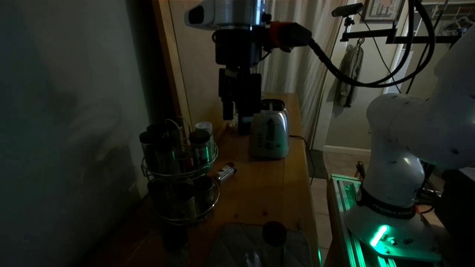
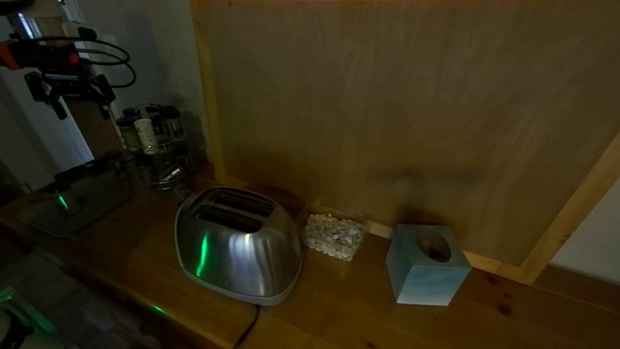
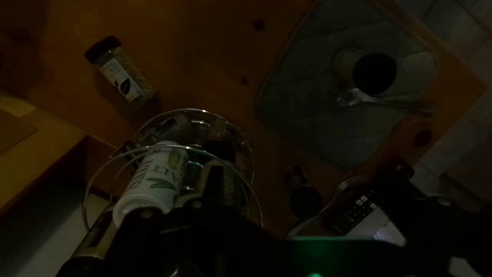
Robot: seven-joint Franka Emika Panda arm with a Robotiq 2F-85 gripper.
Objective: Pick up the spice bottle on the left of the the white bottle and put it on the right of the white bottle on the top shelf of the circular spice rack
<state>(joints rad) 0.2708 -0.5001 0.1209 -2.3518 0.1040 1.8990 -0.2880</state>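
Observation:
The circular spice rack (image 1: 179, 175) (image 2: 167, 185) (image 3: 188, 147) holds dark-capped jars on two tiers. The white bottle (image 1: 205, 127) (image 2: 146, 134) (image 3: 159, 177) stands on its top tier. Directly left of it, in an exterior view, is a dark-capped spice bottle (image 2: 129, 135), also visible as a jar (image 1: 201, 152) nearer the camera. My gripper (image 1: 235, 123) (image 2: 83, 113) (image 3: 307, 169) hangs higher than the rack and off to its side, jaws wide apart, with nothing between them. In the wrist view a finger (image 3: 215, 182) covers part of a jar beside the white bottle; the picture is very dark.
A jar (image 3: 123, 75) lies on the table beside the rack. Close by are a toaster (image 2: 242, 247), a grey mat (image 3: 307, 104) bearing a capped jar (image 3: 374, 74) and spoon (image 3: 349, 97), another standing jar (image 3: 305, 202), a fork (image 3: 340, 188) and a remote (image 3: 353, 215). A wall borders the rack.

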